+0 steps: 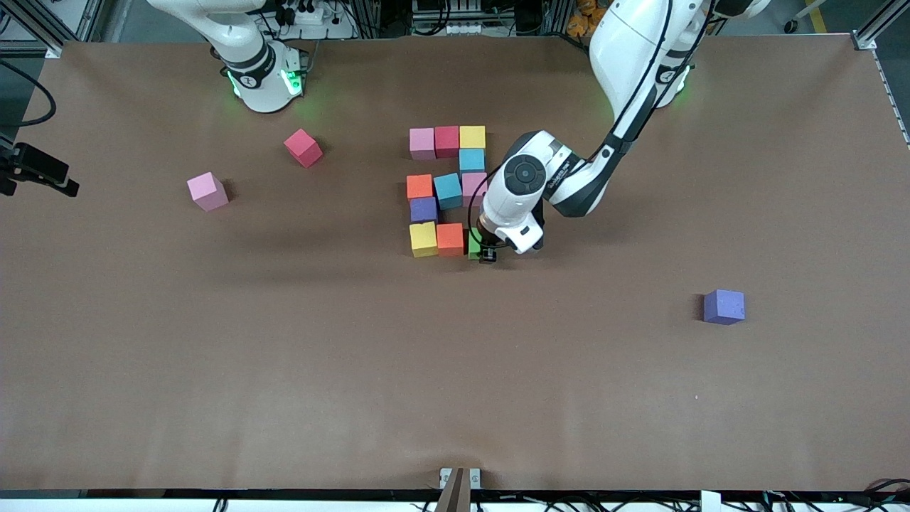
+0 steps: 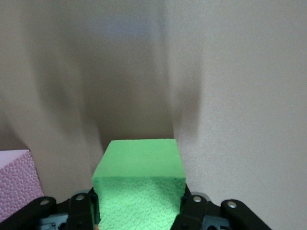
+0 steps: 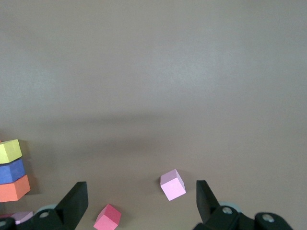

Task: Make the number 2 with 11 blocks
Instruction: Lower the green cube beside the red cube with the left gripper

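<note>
Front view, your inventory: left pincer clenched on green block, set at the digit's nearest row, 3 o'clock of orange block. Right pincer released, waiting over the surface.

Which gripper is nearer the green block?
Left. The left gripper is shut on the green block, at the orange block's side in the digit's nearest row. The right gripper waits open, up near its own base.
</note>
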